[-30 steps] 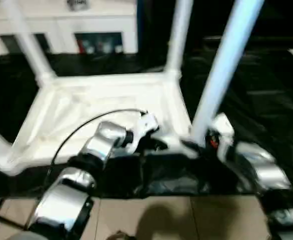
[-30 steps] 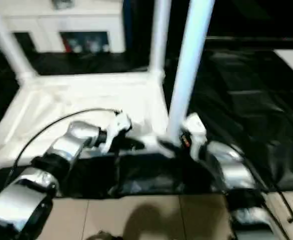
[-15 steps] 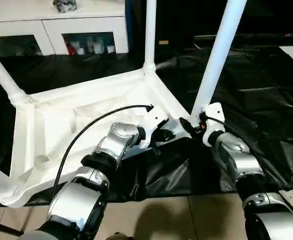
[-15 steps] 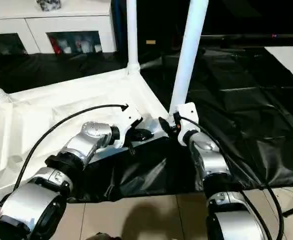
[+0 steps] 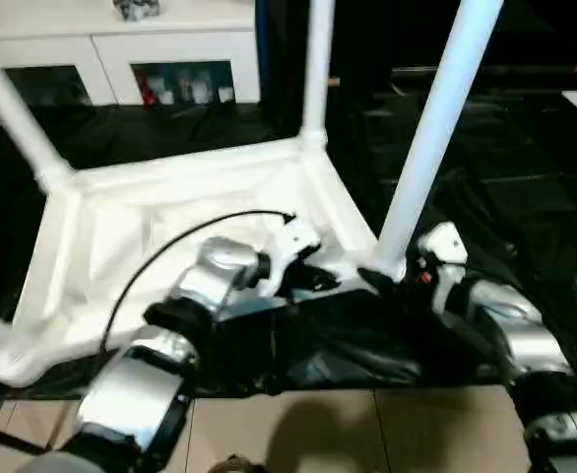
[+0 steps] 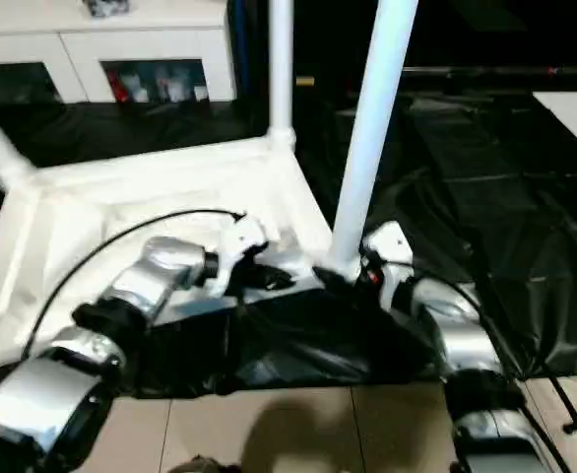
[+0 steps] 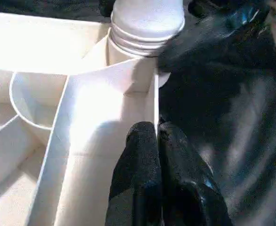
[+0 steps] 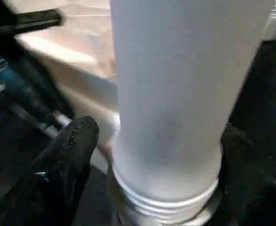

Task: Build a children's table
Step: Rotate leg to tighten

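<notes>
Left gripper (image 7: 157,141) is pinched tight on the upturned tabletop (image 5: 170,212) rim. Right gripper (image 8: 152,141) fingers (image 8: 69,146) stand spread around the near leg (image 5: 431,138), apparently without contact. Moulded ridges show at its foot.

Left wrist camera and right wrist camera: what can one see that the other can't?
The left wrist view alone shows the left gripper shut on the thin side rim of the upside-down table top, and a curved rib inside its underside. The right wrist view alone shows the leg's long smooth tube close up, with one black finger of the right gripper beside it. Both show the ridged foot of that leg in its corner socket, and the black sheet underneath.
</notes>
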Tool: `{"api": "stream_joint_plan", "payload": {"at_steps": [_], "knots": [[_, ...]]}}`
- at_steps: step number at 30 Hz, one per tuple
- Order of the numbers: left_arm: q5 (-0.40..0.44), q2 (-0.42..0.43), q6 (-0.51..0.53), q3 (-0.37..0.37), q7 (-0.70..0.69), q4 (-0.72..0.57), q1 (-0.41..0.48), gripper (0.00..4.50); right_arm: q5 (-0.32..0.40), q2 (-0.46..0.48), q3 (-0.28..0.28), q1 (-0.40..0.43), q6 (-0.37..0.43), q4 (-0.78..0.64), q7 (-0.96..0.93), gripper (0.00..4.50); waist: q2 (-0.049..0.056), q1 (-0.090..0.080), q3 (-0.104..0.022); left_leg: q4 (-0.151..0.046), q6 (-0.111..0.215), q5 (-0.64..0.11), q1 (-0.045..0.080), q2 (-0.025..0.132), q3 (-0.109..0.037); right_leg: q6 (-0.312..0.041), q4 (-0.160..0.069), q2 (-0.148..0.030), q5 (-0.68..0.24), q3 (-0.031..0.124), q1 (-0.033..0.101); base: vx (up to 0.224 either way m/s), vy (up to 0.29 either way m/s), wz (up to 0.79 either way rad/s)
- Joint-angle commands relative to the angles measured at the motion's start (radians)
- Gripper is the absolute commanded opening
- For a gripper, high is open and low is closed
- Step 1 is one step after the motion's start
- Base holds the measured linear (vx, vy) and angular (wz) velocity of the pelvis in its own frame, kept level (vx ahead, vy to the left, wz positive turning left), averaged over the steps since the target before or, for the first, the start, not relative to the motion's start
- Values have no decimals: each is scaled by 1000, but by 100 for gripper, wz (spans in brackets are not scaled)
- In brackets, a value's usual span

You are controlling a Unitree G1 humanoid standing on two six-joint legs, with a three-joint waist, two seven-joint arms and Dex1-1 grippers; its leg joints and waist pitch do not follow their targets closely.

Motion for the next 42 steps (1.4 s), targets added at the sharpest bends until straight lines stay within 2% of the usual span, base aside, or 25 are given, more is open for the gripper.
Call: {"api": "stream_joint_plan", "payload": {"at_steps": [1, 3, 4, 8, 10, 12, 19, 23, 25, 27, 28, 31, 33, 36, 38, 40, 42], "knots": [[-23, -33, -31, -29, -32, -51, -9, 0, 19, 33, 161, 28, 20, -71, 201, 374, -14, 6, -58, -81, 69, -216, 24, 151, -78, -249, -73, -137, -167, 76, 39, 0, 0, 0], [-24, -23, -37, -30, -61, -53, -7, 0, 28, 13, 166, 40, 35, -94, 244, 359, -14, 10, -60, -82, 64, -208, 26, 154, -78, -249, -69, -137, -148, 78, 39, 0, 0, 0], [-29, -9, -43, -31, -104, -56, -5, 0, 32, -11, 175, 53, 49, -118, 291, 359, -10, 10, -60, -82, 65, -203, 25, 153, -78, -252, -69, -136, -136, 78, 38, 0, 0, 0], [-40, 10, -44, -33, -161, -58, -5, 0, 33, -37, 185, 67, 67, -144, 339, 321, -13, 24, -61, -80, 73, -184, 24, 152, -77, -255, -66, -140, -100, 78, 38, 0, 0, 0], [-43, 17, -43, -36, -178, -61, -4, 0, 35, -43, 192, 69, 71, -150, 353, 317, -13, 25, -61, -81, 67, -188, 26, 153, -77, -253, -65, -138, -110, 77, 37, 0, 0, 0], [-45, 27, -39, -41, -206, -65, -2, 0, 37, -50, 200, 75, 82, -165, 374, 289, -12, 25, -61, -82, 62, -194, 26, 153, -78, -254, -66, -139, -115, 77, 38, 0, 0, 0], [-40, 32, -46, -39, -207, -73, 7, 0, 20, -49, 212, 82, 89, -179, 380, 272, -13, 25, -61, -81, 49, -194, 25, 152, -78, -256, -66, -142, -118, 78, 38, 0, 0, 0], [-41, 15, -45, -25, -151, -67, 0, 0, 16, -13, 179, 64, 85, -145, 302, 270, -12, 23, -59, -83, 41, -207, 26, 153, -79, -251, -69, -140, -144, 79, 36, 0, 0, 0], [-34, -5, -43, -16, -76, -55, -10, 0, -16, 31, 151, 32, 74, -80, 171, 270, -11, 17, -57, -85, 18, -232, 28, 152, -80, -252, -72, -141, -182, 78, 31, 0, 0, 0], [-27, -19, -41, -10, -23, -44, -17, 0, -40, 58, 132, 3, 75, -25, 73, 269, -11, 8, -55, -88, -10, -263, 26, 152, -85, -244, -77, -146, -240, 80, 34, 0, 0, 0], [-23, -29, -37, -5, 12, -37, -22, 0, -56, 75, 120, -17, 75, 13, 6, 269, -11, 1, -54, -90, -31, -285, 30, 151, -87, -238, -82, -145, -269, 81, 30, 0, 0, 0], [-14, -75, -6, 19, 163, -6, -45, 0, -84, 132, 74, -84, 95, 136, -222, 269, -8, -20, -52, -94, -59, -307, 30, 148, -91, -240, -80, -140, -267, 82, 30, 0, 0, 0], [-13, -93, 6, 28, 218, 4, -52, 0, -93, 153, 63, -104, 107, 169, -295, 269, -9, -22, -54, -93, -57, -305, 33, 147, -88, -239, -82, -141, -245, 84, 30, 0, 0, 0], [-11, -124, 20, 40, 303, 15, -61, 0, -110, 190, 60, -129, 120, 210, -388, 269, -12, -26, -60, -84, -5, -220, 26, 140, -80, -266, -71, -140, -101, 83, 38, 0, 0, 0], [-12, -145, 25, 42, 333, 8, -59, 0, -124, 219, 62, -143, 92, 232, -404, 269, -12, -25, -61, -80, 20, -197, 22, 137, -78, -268, -71, -141, -89, 81, 41, 0, 0, 0], [-12, -152, 24, 40, 324, 3, -55, 0, -123, 231, 60, -151, 74, 247, -394, 325, -12, -22, -60, -79, 38, -193, 21, 139, -78, -260, -73, -140, -110, 80, 41, 0, 0, 0], [-12, -151, 20, 34, 298, -3, -49, 0, -106, 239, 57, -155, 81, 246, -357, 341, -10, -21, -59, -84, 38, -212, 25, 143, -78, -253, -75, -134, -144, 78, 38, 0, 0, 0]]}}
